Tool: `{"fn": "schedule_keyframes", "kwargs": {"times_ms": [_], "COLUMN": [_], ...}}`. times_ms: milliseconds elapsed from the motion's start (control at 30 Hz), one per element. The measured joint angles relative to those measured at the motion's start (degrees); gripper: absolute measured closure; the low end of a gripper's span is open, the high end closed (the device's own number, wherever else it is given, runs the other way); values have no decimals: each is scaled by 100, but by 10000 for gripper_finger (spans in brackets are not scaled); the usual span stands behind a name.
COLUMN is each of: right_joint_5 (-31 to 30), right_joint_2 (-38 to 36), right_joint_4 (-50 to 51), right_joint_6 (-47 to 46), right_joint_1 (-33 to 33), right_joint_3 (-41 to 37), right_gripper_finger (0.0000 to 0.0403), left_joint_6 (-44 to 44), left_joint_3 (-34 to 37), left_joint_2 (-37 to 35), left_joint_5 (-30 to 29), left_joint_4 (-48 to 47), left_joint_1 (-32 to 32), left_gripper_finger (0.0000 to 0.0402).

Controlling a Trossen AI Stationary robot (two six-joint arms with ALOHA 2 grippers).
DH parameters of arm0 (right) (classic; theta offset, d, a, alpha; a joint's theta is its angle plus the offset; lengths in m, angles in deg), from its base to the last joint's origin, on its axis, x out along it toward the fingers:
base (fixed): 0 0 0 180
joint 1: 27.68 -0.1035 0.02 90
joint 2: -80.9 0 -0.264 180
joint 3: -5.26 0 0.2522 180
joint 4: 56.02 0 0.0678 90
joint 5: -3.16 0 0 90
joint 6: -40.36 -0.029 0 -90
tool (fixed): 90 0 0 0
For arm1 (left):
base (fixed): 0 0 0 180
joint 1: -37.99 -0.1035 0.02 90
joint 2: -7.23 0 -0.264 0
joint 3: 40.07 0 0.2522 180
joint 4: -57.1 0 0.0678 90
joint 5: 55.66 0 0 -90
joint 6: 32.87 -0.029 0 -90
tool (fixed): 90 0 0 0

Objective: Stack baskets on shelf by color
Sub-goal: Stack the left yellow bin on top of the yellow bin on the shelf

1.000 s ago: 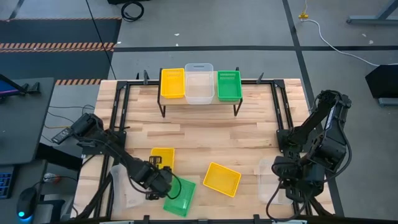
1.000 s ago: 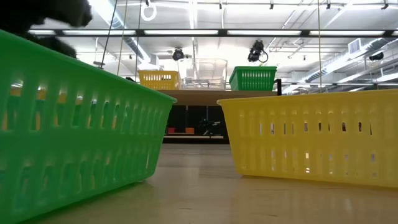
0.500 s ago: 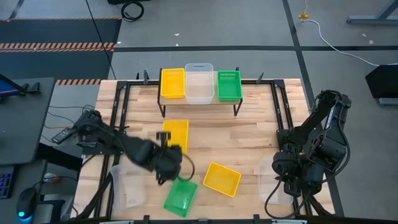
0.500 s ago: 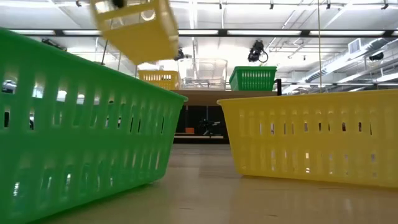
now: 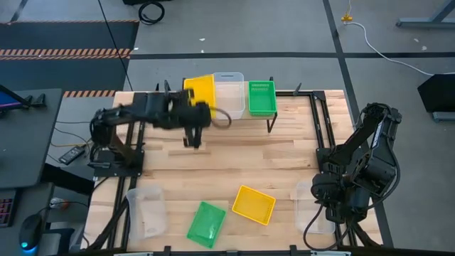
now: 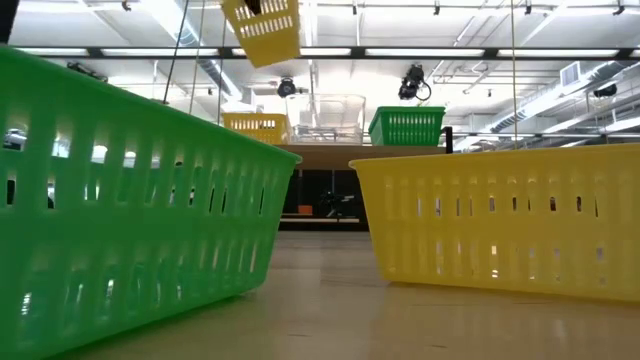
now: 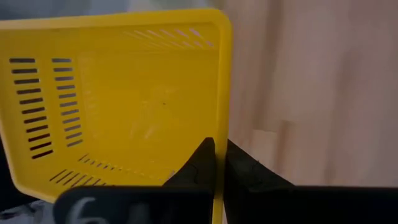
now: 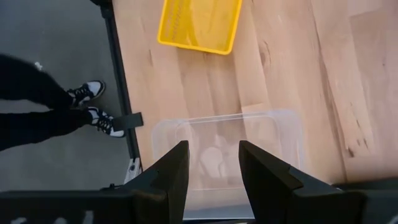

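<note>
The wooden counter (image 5: 234, 163) carries the shelf (image 5: 229, 114) at its far edge, where a yellow basket on the shelf (image 6: 258, 128), a clear basket (image 5: 228, 94) and a green basket (image 5: 261, 97) sit side by side on the plank. The left arm reaches across from its base toward the shelf's yellow end — its left end effector (image 7: 217, 163) is clenched on the rim of a carried yellow basket (image 5: 201, 89), held in the air and tilted above the shelf, as the low view shows. The right arm waits folded at the counter's near right corner, its right end effector (image 8: 210, 163) spread apart and holding nothing, hovering over a clear basket by the right arm (image 8: 229, 146). Loose on the near half of the counter lie a clear basket at the left edge (image 5: 146, 211), a green basket lying loose (image 5: 205, 224) and a yellow basket lying loose (image 5: 254, 205) — the last two just beside each other.
</note>
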Motion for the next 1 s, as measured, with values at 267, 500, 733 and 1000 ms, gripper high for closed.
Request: {"fn": "schedule_keyframes", "kwargs": {"times_ms": [267,500,733,1000], "right_joint_5": [36,44,-10,22], "right_joint_2": [0,0,0,2], "right_joint_4": [2,2,25,53], "right_joint_6": [-121,-532,-643,-639], "right_joint_1": [0,0,0,0], "right_joint_3": [-1,0,0,-2], "right_gripper_finger": [256,256,256,256], "left_joint_6": [-1367,-2259,-2522,-2570], "left_joint_3": [-29,-31,-31,-29], "left_joint_2": [31,110,239,502], "left_joint_5": [982,1656,1765,1850], "left_joint_4": [-1,6,63,26], "left_joint_1": [-1470,-2417,-2667,-2655], "left_gripper_finger": [386,388,387,382]}}
